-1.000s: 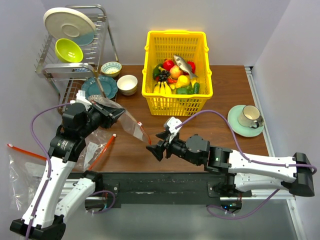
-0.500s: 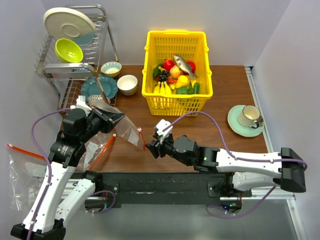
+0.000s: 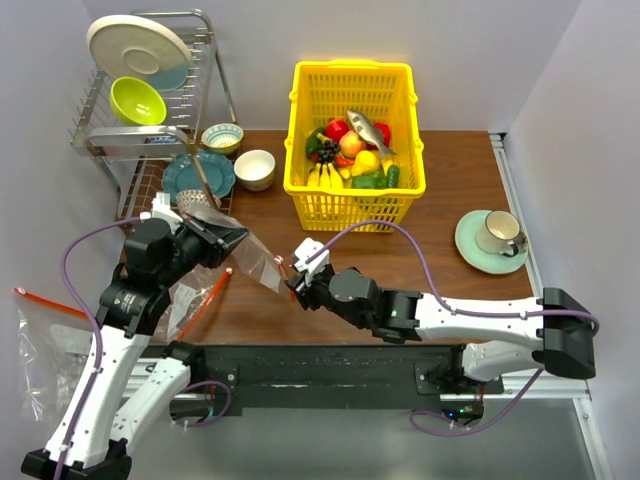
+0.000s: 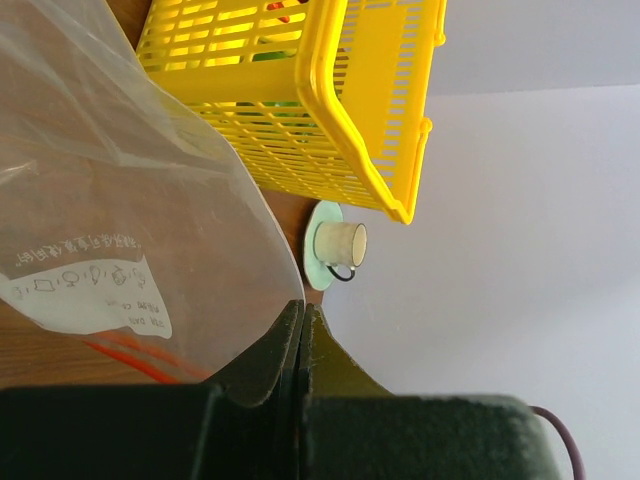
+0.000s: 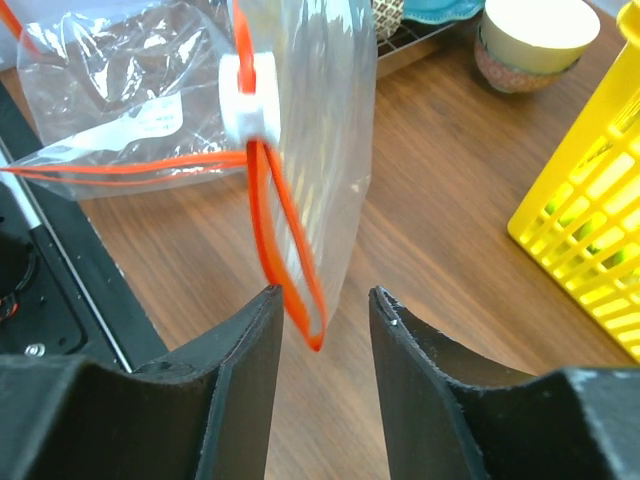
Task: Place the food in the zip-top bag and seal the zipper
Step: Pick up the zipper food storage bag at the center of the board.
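One bag point(image 3: 258, 258): clear, above counter point(image 3: 450, 190), long axis running from left fingers point(image 4: 335, 365) to right fingers point(image 5: 240, 370).
Zipper point(image 5: 290, 255): orange, upright, lower corner pointing down.
Left fingers: clamped on bag's plastic.
Right fingers: apart, straddling zipper corner.
Toy food point(image 3: 350, 150): in basket point(image 3: 352, 208).

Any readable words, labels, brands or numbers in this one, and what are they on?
No text is legible in any view.
White panel on the zip-top bag: small icons and lines of print, too blurred to read.
Second bag lying on the table: pale patch, possibly print, too small to read.
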`<action>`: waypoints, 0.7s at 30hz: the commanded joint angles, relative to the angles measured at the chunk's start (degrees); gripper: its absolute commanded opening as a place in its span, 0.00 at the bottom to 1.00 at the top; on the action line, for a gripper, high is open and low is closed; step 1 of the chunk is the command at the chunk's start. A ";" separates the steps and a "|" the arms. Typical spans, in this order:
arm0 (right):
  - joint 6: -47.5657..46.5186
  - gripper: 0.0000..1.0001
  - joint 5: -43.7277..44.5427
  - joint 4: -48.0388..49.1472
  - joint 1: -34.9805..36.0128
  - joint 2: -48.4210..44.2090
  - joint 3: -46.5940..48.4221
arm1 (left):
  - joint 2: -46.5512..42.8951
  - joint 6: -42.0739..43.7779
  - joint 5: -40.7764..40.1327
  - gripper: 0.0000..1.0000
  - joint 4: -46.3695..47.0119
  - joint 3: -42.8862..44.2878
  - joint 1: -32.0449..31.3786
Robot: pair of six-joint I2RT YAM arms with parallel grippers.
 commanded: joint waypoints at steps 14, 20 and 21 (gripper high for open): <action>-1.77 0.37 0.58 7.17 -0.01 3.86 3.67 | -1.76 -3.45 5.45 0.00 1.34 1.89 0.24; -0.46 0.31 1.02 9.80 0.08 4.75 2.53 | -1.59 -4.43 6.51 0.00 1.17 3.90 0.24; -0.10 0.30 0.84 10.59 0.08 4.57 1.92 | -1.68 -4.69 6.51 0.00 1.17 4.00 0.24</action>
